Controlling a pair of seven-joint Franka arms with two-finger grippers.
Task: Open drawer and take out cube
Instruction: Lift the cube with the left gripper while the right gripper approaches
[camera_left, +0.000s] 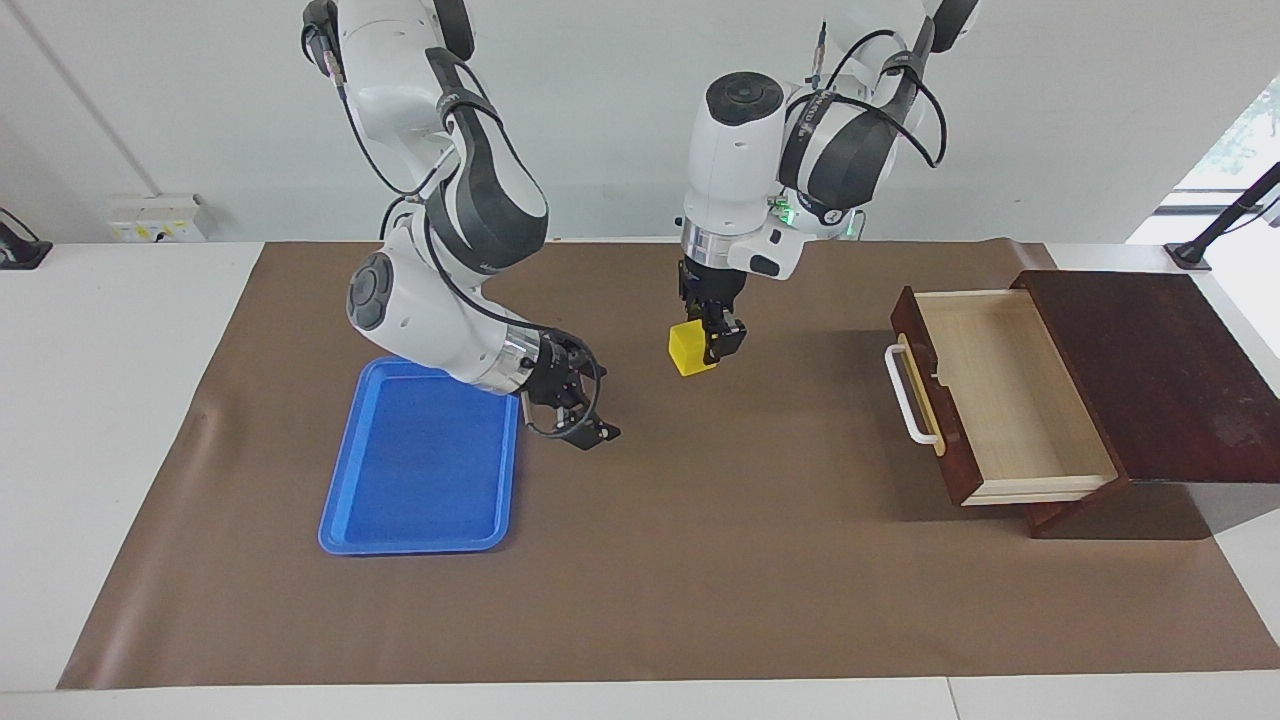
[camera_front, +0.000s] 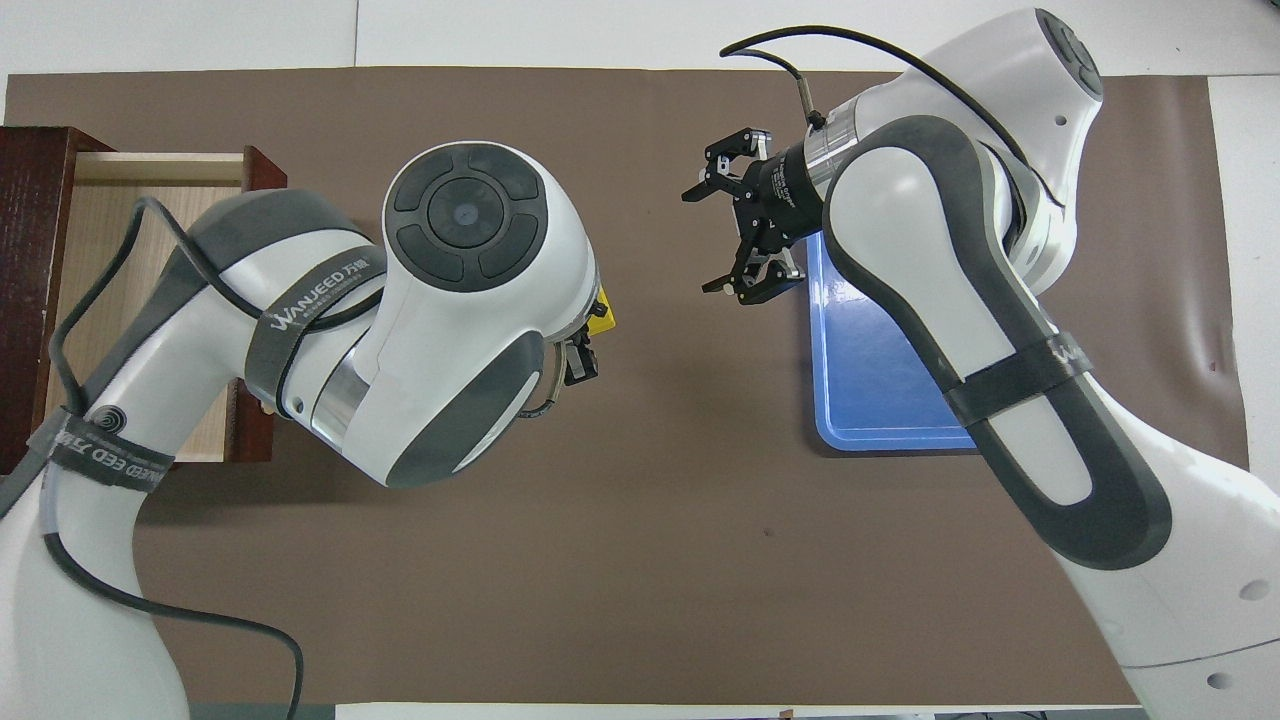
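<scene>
The drawer (camera_left: 1010, 400) of the dark brown box stands pulled out, its pale wood interior bare; it also shows in the overhead view (camera_front: 140, 220). Its white bar handle (camera_left: 905, 395) faces the middle of the table. My left gripper (camera_left: 708, 348) is shut on the yellow cube (camera_left: 688, 352) and holds it above the brown mat, between the drawer and the blue tray. In the overhead view only a sliver of the cube (camera_front: 603, 315) shows under the left arm. My right gripper (camera_left: 590, 428) (camera_front: 707, 238) is open and empty, high over the mat beside the tray.
A flat blue tray (camera_left: 420, 470) lies on the mat toward the right arm's end of the table (camera_front: 870, 390). The dark box top (camera_left: 1150, 370) is at the left arm's end. A brown mat (camera_left: 700, 560) covers the table.
</scene>
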